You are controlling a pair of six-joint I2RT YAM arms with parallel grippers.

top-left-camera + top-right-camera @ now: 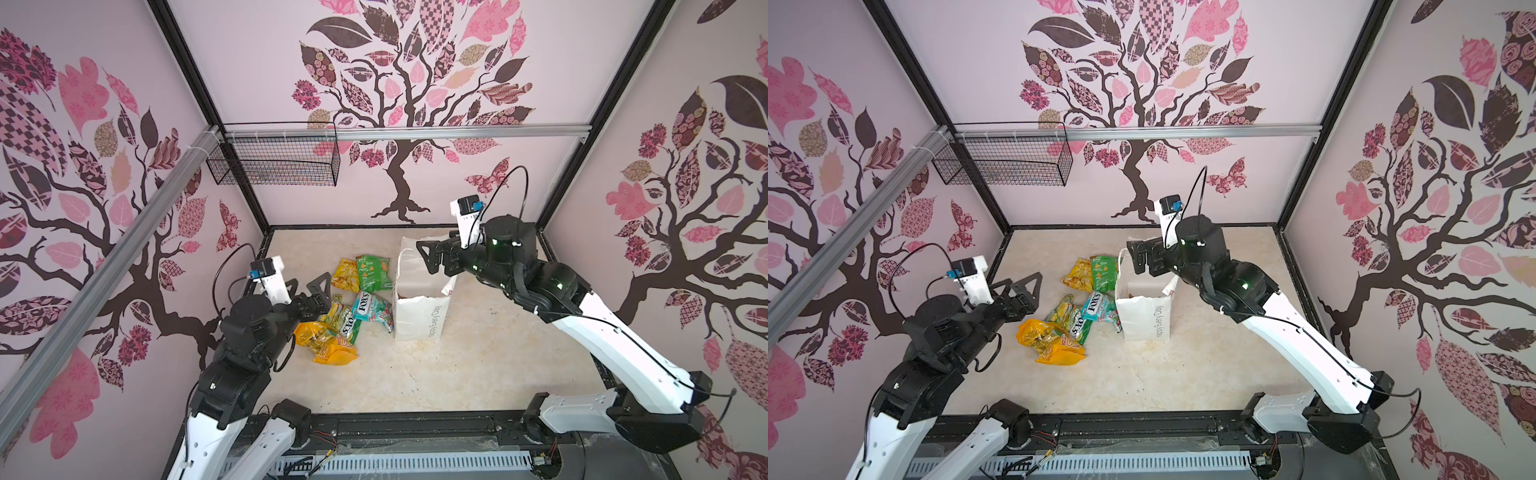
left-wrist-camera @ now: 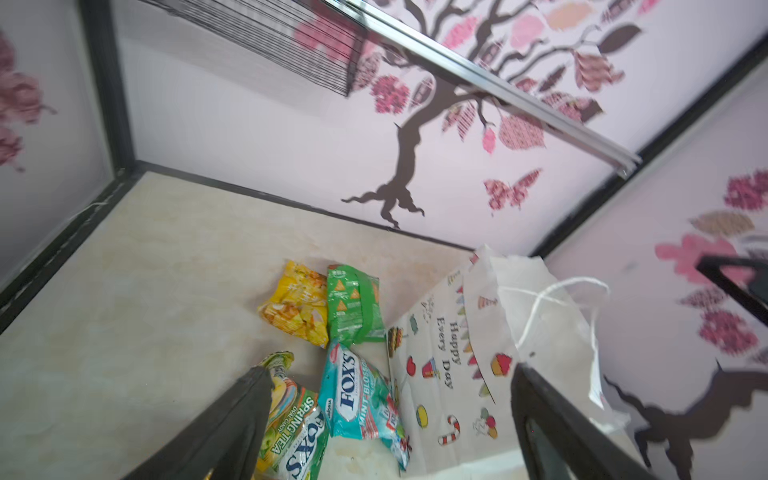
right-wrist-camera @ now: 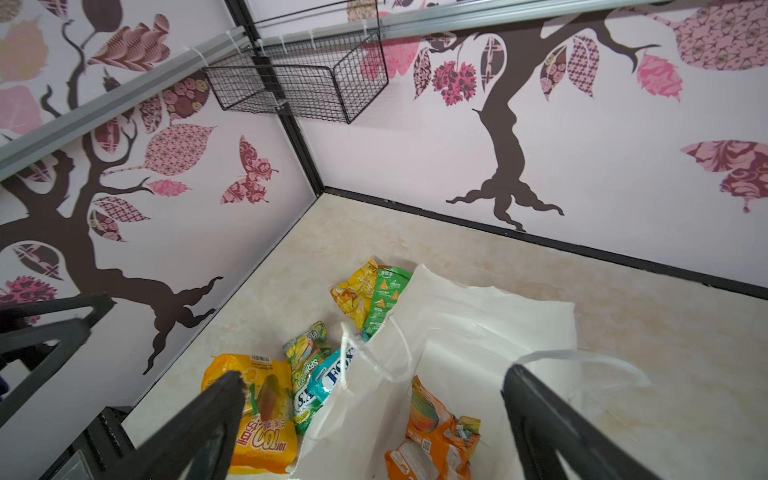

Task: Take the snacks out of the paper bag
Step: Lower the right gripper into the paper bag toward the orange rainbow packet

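The white paper bag (image 1: 420, 316) (image 2: 453, 374) stands upright at mid-table with its mouth open. An orange snack (image 3: 432, 432) lies inside it. Left of the bag, several snacks lie on the table: yellow (image 1: 346, 274), green (image 1: 373, 272), teal FOX'S (image 1: 370, 309) (image 2: 357, 395), green-yellow FOX'S (image 1: 344, 319) and a larger yellow-orange one (image 1: 328, 343) (image 3: 262, 415). My left gripper (image 1: 306, 286) (image 2: 388, 372) hangs open and empty high above the left side of that pile. Over the bag's mouth my right gripper (image 1: 432, 254) (image 3: 374, 374) stands open, holding nothing.
A black wire basket (image 1: 274, 162) hangs from the aluminium rail (image 1: 415, 133) at the back left. Patterned walls close in the table on three sides. Bare tabletop (image 1: 478, 365) stretches in front of and to the right of the bag.
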